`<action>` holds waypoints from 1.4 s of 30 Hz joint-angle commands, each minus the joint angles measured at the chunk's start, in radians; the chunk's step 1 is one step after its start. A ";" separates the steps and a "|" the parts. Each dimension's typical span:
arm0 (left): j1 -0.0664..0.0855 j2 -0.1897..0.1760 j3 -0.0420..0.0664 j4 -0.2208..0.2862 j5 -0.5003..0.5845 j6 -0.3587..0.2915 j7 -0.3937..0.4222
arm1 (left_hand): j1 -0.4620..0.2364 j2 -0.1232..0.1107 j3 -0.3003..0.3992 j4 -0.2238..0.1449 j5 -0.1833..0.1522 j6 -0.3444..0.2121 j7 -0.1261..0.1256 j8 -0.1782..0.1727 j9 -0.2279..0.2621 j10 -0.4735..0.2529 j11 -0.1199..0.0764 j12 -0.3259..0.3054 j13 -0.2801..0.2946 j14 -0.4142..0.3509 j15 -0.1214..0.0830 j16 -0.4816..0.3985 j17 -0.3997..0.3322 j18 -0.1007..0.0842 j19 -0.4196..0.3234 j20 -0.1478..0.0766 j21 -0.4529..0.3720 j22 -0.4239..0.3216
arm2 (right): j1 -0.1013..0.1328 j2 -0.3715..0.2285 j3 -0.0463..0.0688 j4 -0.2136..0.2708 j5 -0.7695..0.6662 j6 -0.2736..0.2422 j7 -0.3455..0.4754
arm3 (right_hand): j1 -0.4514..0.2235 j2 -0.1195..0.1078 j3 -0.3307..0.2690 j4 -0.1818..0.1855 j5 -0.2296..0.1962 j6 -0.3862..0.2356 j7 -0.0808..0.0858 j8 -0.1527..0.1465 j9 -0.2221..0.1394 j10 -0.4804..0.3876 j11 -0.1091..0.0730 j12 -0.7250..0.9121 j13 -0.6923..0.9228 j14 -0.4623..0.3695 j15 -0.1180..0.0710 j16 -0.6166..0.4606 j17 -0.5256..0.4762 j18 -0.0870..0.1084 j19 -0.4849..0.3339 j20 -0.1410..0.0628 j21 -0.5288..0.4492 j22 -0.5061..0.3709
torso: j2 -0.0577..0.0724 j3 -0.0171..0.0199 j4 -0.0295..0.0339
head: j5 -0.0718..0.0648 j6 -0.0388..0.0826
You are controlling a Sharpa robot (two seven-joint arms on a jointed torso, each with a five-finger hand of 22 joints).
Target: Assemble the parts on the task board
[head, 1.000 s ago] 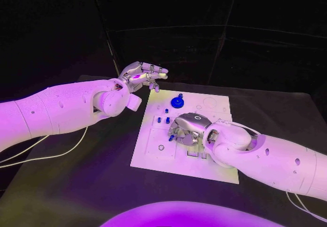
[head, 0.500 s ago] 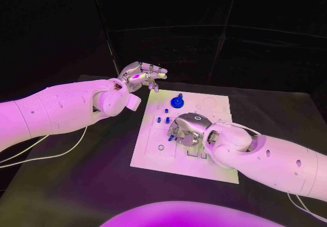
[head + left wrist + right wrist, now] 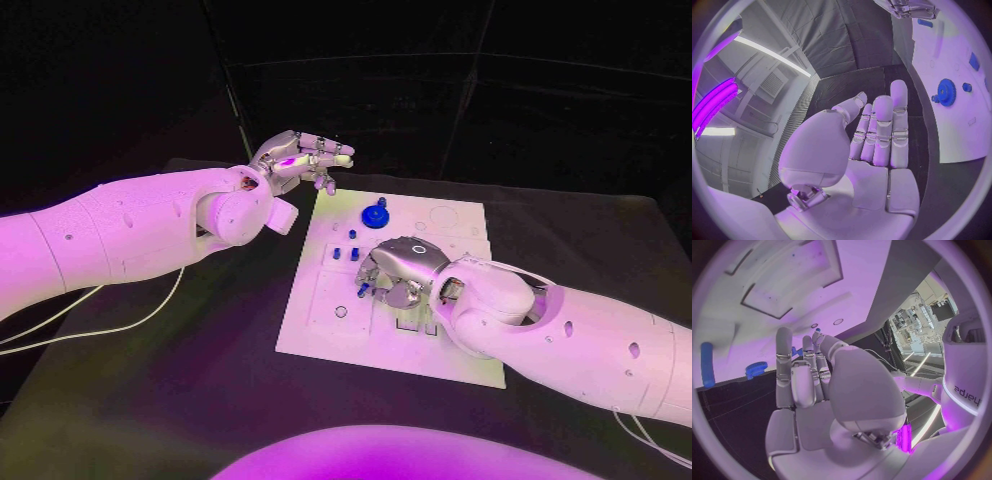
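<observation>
Over the middle of the white task board [image 3: 325, 325], at the centre of the head view, the right hand [image 3: 397, 272] hangs low with fingers curled around a small blue part [image 3: 362, 291]; whether it truly grips I cannot tell, but it seems to be holding that piece still above the board. Above it in the frame a blue gear [image 3: 375, 215] and small pegs [image 3: 346, 251] crowd the spot, so the next move wants care. Off the board's upper-left corner, the left hand [image 3: 300, 158] hovers empty, fingers loosely apart.
</observation>
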 commanded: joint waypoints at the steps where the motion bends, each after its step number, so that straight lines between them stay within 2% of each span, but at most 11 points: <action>1: 0.001 0.000 0.000 0.001 -0.002 0.016 0.000 | 0.006 0.002 -0.005 0.000 -0.002 -0.008 0.003 -0.006 -0.002 -0.006 -0.001 0.006 0.001 -0.005 0.000 -0.004 -0.002 0.012 -0.006 -0.001 -0.006 -0.002 | 0.001 -0.001 0.000 0.003 -0.069 -0.002 -0.030 | -0.012 -0.002 0.004 -0.001 -0.003 0.008 -0.002 0.002 0.001 0.008 0.002 -0.005 -0.001 0.039 -0.004 0.003 0.001 0.014 -0.001 -0.003 0.007 0.001 | 0.000 -0.0002 -0.0001 | 0.000 -0.001; 24: 0.001 -0.001 0.000 -0.001 -0.004 0.022 -0.006 | 0.005 0.002 -0.005 0.000 -0.002 -0.009 0.003 -0.006 -0.002 -0.007 -0.001 0.006 0.001 -0.006 0.001 -0.005 -0.004 0.012 -0.006 -0.001 -0.007 -0.002 | 0.001 0.003 0.000 0.009 -0.092 0.031 -0.032 | -0.017 -0.003 0.004 -0.001 -0.004 0.010 -0.002 0.002 0.001 0.009 0.001 -0.006 -0.001 0.039 -0.004 0.004 0.003 0.014 -0.001 -0.002 0.007 0.001 | 0.000 -0.0002 -0.0001 | 0.001 -0.006; 42: 0.001 0.000 0.000 -0.001 -0.004 0.023 -0.007 | 0.006 0.002 -0.007 0.000 -0.002 -0.011 0.004 -0.007 -0.002 -0.010 0.000 0.007 0.001 -0.008 0.001 -0.006 -0.006 0.012 -0.007 0.000 -0.008 -0.003 | 0.001 0.005 0.000 0.008 -0.087 0.039 -0.033 | -0.020 -0.004 0.004 -0.001 -0.004 0.011 -0.003 0.002 0.001 0.010 0.001 -0.006 -0.001 0.039 -0.005 0.005 0.004 0.014 -0.001 -0.002 0.007 0.001 | 0.000 -0.0005 -0.0007 | -0.006 -0.007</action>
